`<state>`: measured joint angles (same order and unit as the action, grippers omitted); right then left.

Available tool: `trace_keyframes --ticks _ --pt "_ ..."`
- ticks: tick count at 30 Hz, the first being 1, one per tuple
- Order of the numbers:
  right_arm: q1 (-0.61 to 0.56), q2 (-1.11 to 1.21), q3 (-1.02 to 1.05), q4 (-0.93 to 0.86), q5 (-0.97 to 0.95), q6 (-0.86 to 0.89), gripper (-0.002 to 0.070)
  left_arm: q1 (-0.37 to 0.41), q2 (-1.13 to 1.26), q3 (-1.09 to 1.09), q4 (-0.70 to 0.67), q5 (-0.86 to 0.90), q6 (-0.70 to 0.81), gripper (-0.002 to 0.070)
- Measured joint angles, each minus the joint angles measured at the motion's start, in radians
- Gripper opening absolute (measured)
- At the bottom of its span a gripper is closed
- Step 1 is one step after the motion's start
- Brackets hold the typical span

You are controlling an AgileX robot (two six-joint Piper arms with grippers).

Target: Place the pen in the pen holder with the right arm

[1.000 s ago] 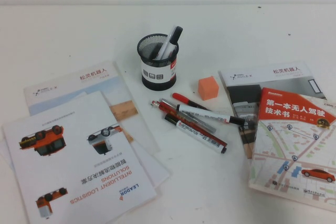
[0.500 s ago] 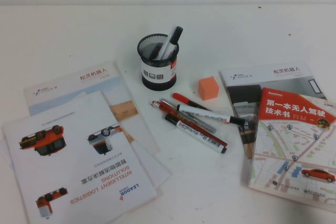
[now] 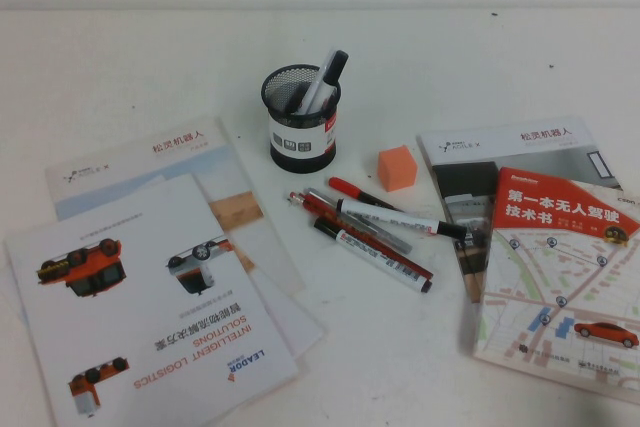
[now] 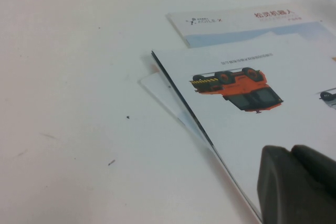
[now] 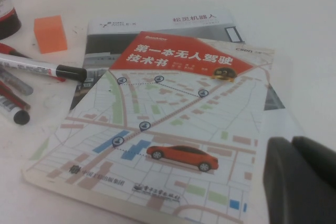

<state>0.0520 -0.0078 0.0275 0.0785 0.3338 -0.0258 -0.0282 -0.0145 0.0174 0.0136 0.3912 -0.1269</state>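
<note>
— What was laid out on the bench?

— A white, lightly specked surface was seen, met by a pale wall behind. Brochures were spread at the left and a book at the right. The right claw was hung over that book and the left claw over a brochure; each was closed.

— And the pen?

— It was lying atop a pile of pens, well apart from the pen holder, which already held a marker.

— What was feared?

— A neighbouring pen might be pinched along with it. The light holder might be tipped if its rim or the marker were struck.
</note>
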Motion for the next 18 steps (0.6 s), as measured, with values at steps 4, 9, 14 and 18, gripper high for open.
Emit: trace_keyframes --ticks 4,9,14,18 --pt "0.0 0.0 0.0 -0.001 0.002 0.004 -0.0019 0.0 0.0 0.0 0.0 0.0 0.0 -0.0003" --pt "0.0 0.0 0.0 0.004 0.002 0.006 -0.0019 0.0 0.0 0.0 0.0 0.0 0.0 -0.0003" --pt "0.0 0.0 0.0 0.005 0.002 0.006 -0.002 0.0 0.0 0.0 0.0 0.0 0.0 -0.0003" --pt "0.0 0.0 0.0 0.007 0.002 0.006 -0.0019 0.0 0.0 0.0 0.0 0.0 0.0 -0.0003"
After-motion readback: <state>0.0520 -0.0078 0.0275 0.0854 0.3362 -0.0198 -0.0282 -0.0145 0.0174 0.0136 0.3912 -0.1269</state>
